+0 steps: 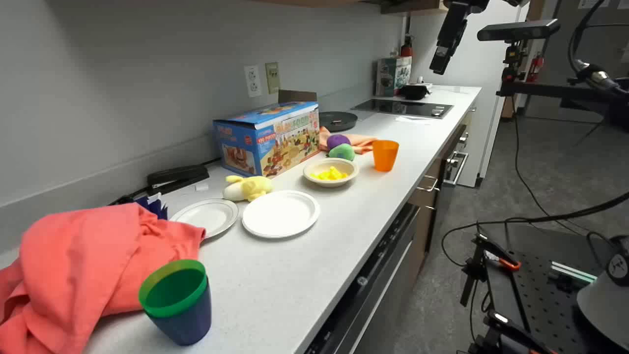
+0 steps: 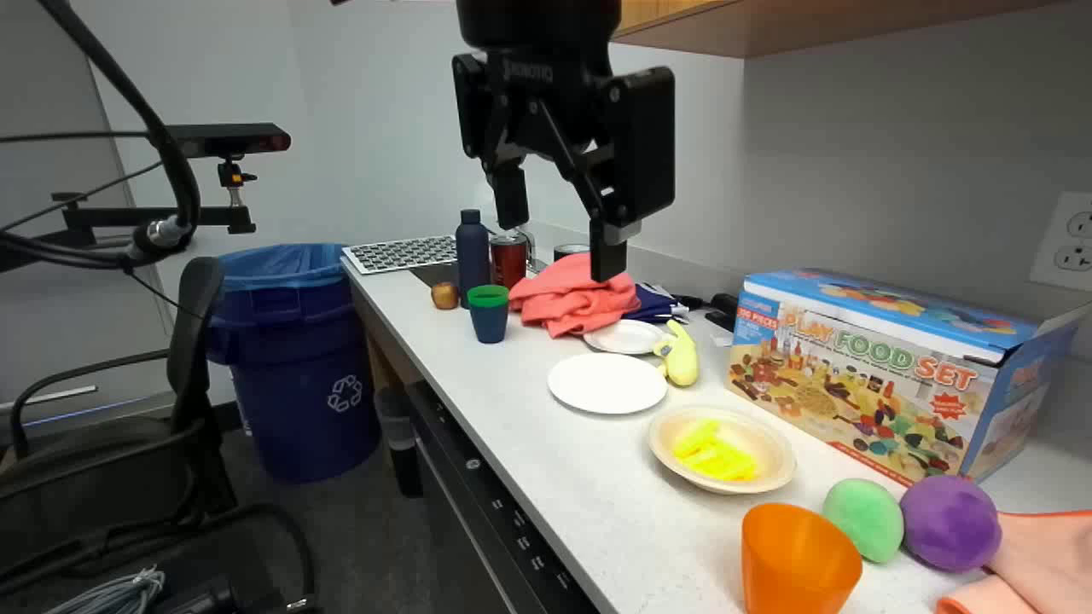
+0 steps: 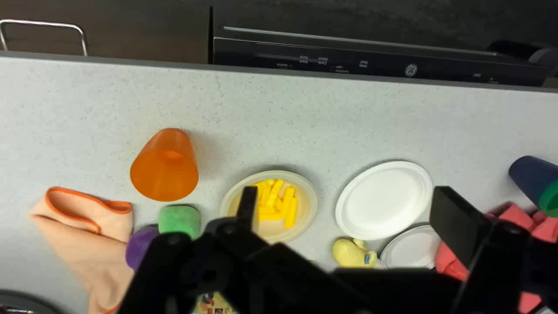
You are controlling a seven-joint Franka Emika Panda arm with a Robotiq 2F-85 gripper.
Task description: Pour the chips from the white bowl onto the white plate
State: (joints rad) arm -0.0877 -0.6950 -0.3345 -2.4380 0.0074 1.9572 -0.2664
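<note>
- The chips (image 2: pixel 717 460), a small bright yellow heap, lie inside the white bowl (image 2: pixel 775 456); all three of my views show them there.
- The bowl stands level on the bench (image 1: pixel 275 275), with the white plate (image 3: pixel 384 200) lying flat near it, a strip of bench showing between the two.
- My claw (image 2: pixel 560 226) hangs in the air, higher than the bench and well apart from the bowl, its jaws spread wide with a gap between them.
- Next to the white plate lies a smaller plate (image 1: pixel 211 216); a red cloth (image 1: pixel 93 255) hides part of its edge in an exterior view, and whether it lies over it I cannot tell.
- A pale yellow toy (image 1: pixel 250 188) lies just beside both plates.
- Past the bowl, away from the plates, a green toy (image 2: pixel 863 518) and a purple ball (image 2: pixel 950 522) sit side by side, a peach cloth (image 3: pixel 87 235) next to the ball.
- An orange cup (image 3: pixel 165 170) stands upright near the green toy.
- A play food box (image 2: pixel 853 375) stands back toward the wall (image 1: pixel 147 88).
</note>
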